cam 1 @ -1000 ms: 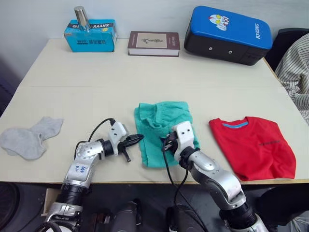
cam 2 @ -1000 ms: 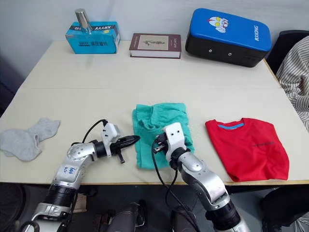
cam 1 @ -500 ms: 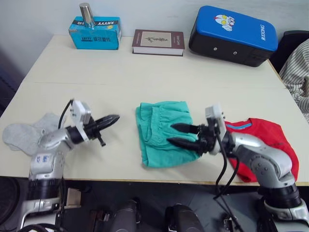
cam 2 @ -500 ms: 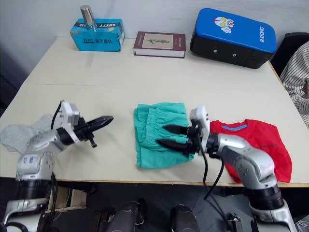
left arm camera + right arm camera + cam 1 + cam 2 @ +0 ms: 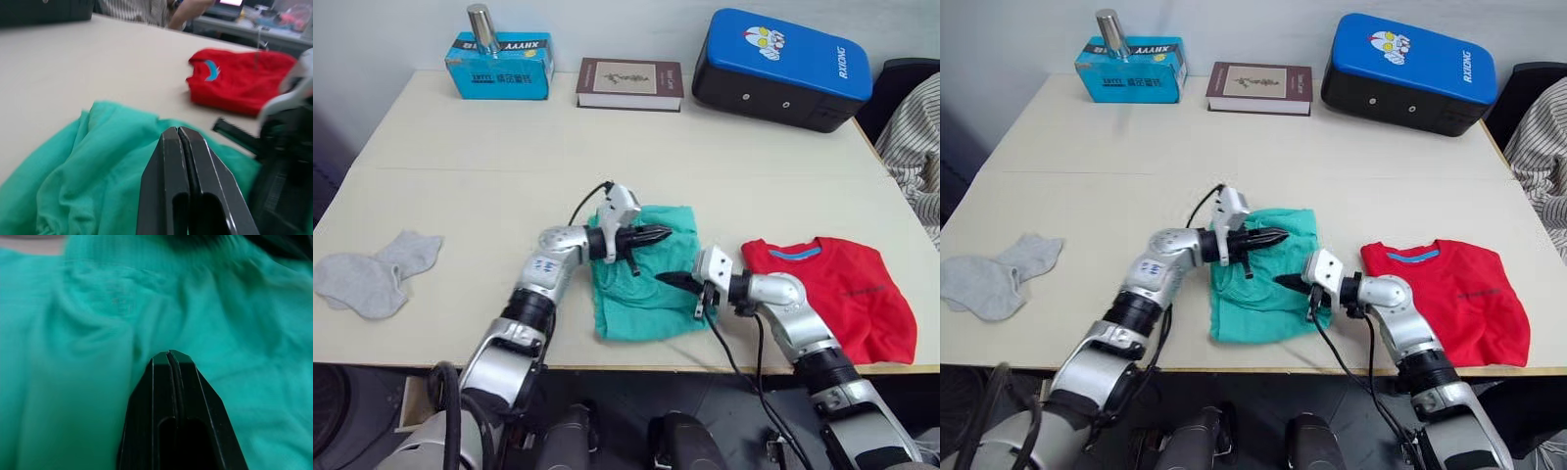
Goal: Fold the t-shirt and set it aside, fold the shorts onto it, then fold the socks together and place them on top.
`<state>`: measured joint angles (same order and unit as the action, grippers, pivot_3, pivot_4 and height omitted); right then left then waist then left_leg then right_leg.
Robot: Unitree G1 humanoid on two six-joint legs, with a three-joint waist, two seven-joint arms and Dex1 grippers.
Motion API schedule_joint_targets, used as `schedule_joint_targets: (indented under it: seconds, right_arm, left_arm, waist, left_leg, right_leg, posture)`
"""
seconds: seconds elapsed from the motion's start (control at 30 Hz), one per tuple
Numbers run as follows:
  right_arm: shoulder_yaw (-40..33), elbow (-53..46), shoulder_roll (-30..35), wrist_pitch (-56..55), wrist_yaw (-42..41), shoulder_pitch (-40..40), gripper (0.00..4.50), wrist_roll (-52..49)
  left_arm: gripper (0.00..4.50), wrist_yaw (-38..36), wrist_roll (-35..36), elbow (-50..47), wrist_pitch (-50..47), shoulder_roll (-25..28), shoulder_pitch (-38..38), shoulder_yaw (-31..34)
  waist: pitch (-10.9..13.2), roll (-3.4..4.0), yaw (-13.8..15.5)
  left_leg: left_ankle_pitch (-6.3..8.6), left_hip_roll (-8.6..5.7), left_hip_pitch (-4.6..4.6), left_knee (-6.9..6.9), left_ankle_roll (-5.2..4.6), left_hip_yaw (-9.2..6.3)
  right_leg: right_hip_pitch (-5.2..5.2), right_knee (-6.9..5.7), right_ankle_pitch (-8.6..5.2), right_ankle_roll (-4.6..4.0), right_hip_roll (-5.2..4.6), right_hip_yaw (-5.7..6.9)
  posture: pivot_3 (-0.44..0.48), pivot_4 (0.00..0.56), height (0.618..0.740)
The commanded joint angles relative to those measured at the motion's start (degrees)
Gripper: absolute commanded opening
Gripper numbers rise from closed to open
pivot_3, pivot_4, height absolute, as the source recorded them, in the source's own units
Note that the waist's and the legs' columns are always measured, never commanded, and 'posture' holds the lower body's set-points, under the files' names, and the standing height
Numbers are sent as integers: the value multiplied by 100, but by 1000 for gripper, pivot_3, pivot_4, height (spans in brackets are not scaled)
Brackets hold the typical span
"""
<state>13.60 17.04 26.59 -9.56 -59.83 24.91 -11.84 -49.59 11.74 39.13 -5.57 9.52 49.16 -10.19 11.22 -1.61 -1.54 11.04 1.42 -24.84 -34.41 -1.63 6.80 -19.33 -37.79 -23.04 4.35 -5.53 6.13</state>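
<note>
The teal shorts (image 5: 641, 289) lie crumpled near the table's front edge, in the middle. My left gripper (image 5: 658, 234) is shut and hovers over their upper part, pointing right, with nothing between its fingers (image 5: 177, 147). My right gripper (image 5: 671, 278) is shut too, with its tips over the shorts' right side, pointing left; the cloth (image 5: 98, 333) lies just beyond the tips. The red t-shirt (image 5: 847, 294) lies folded to the right of the shorts. The grey socks (image 5: 372, 279) lie loose at the table's far left.
Along the table's back edge stand a blue box (image 5: 499, 67) with a metal cylinder (image 5: 481, 22) on it, a dark book (image 5: 628, 85) and a blue-and-black case (image 5: 781, 69). A person's striped sleeve (image 5: 913, 137) is at the right edge.
My left arm has swung from the table's left side, near the socks, to above the shorts. My right gripper, open half a second ago, has shut over the shorts' right side.
</note>
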Motion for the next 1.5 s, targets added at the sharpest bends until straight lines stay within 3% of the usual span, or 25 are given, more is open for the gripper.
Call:
schedule_joint_targets:
  seconds: [0.03, 0.27, 0.37, 0.47, 0.6, 0.77, 0.93, 1.03, 1.1, 1.2, 1.27, 1.4, 1.5]
  right_arm:
    - [103, -528, 100, 396, -232, -458, 17, -91]
    - [-328, -2025, 747, 1568, -493, -1129, 17, -777]
    - [-717, -2288, 862, 2049, -373, -1026, 17, -1173]
    - [-1132, -2111, 557, 2461, 117, -607, 17, -1538]
    - [-1187, -1561, 65, 2726, 625, -133, 17, -1401]
    - [-1099, -242, -557, 2149, 1393, 339, 17, -682]
    - [-1576, 670, -796, 1957, 1914, 637, 17, -665]
    - [-1919, 693, -629, 2073, 1906, 610, 17, -855]
    - [-2115, 266, -441, 2945, 1590, 496, 17, -1386]
    - [-2369, -698, 56, 4711, 1229, 235, 602, -2416]
    - [-2471, -969, 311, 5428, 1253, 198, 1269, -2732]
    - [-2468, -965, 1009, 7499, 1353, 237, 2621, -3235]
    - [-2373, -868, 988, 8367, 1492, 381, 3641, -3423]
  left_arm:
    - [0, 234, -429, 639, 252, -101, 115, -99]
    - [0, 961, -831, 1476, 733, -62, 379, 120]
    - [0, 281, -293, 1047, 1096, 9, 276, 529]
    - [0, -553, 351, 56, 872, 77, -41, 790]
    - [0, -951, 281, -987, 413, 374, -731, 497]
    - [0, -405, -221, -1355, 148, 508, -1394, 230]
    - [0, 93, -350, -1409, -90, 492, -1667, 276]
    - [0, 67, -318, -1515, -129, 536, -1848, 265]
    - [0, -27, -395, -1506, -5, 618, -1928, 188]
    - [0, -208, -273, -1544, 191, 622, -1963, 221]
    - [0, -302, -240, -1551, 422, 621, -1939, 240]
    - [0, -599, -44, -1564, 916, 618, -1941, 349]
    - [0, -827, -6, -1549, 1053, 698, -1995, 320]
  waist:
    - [0, 0, -1]
    - [0, 0, 33]
    - [2, 2, -5]
    - [17, 14, -33]
    - [21, 17, 8]
    - [22, 19, 19]
    - [22, 24, 18]
    - [19, 28, 14]
    - [18, 30, 11]
    - [15, 38, 9]
    - [13, 42, -11]
    - [14, 45, 5]
    - [14, 47, -13]
  left_leg:
    - [0, 0, 1, 0, 0, 0]
    - [44, 4, 50, -21, -11, -31]
    - [56, 12, 50, -19, -21, -25]
    - [44, 27, 50, -18, 16, -8]
    - [38, 28, 54, -36, 26, -18]
    - [47, 18, 53, -42, 12, -16]
    - [52, 14, 50, -60, -3, -16]
    - [54, 15, 53, -60, -4, -17]
    - [55, 15, 54, -58, -4, -16]
    - [55, 17, 55, -53, -2, -16]
    - [59, 22, 56, -53, 1, -16]
    - [71, 24, 56, -50, -15, -14]
    - [75, 23, 52, -50, -15, -14]
  right_leg:
    - [1, 0, 0, 0, 0, -1]
    - [84, 31, -1, -3, -2, 13]
    - [82, 40, -3, -5, -1, 20]
    - [70, 35, -3, -7, 2, 37]
    - [69, 5, -2, -8, 3, 45]
    - [76, 9, -2, -8, -3, 40]
    - [84, 7, -2, -6, -10, 32]
    - [86, 5, -1, -6, -10, 31]
    - [85, 4, -1, -6, -10, 31]
    - [84, 4, -1, -6, -9, 30]
    - [84, 5, -2, -6, -6, 31]
    - [82, 9, -2, -7, -5, 32]
    - [81, 20, -2, -7, -6, 32]
  posture:
    - [0, 150, 740]
    - [0, 150, 740]
    - [0, 150, 740]
    - [0, 150, 740]
    - [0, 150, 740]
    - [0, 150, 740]
    - [0, 150, 740]
    - [0, 150, 740]
    - [0, 150, 740]
    - [0, 150, 740]
    - [0, 150, 740]
    - [0, 150, 740]
    - [0, 150, 740]
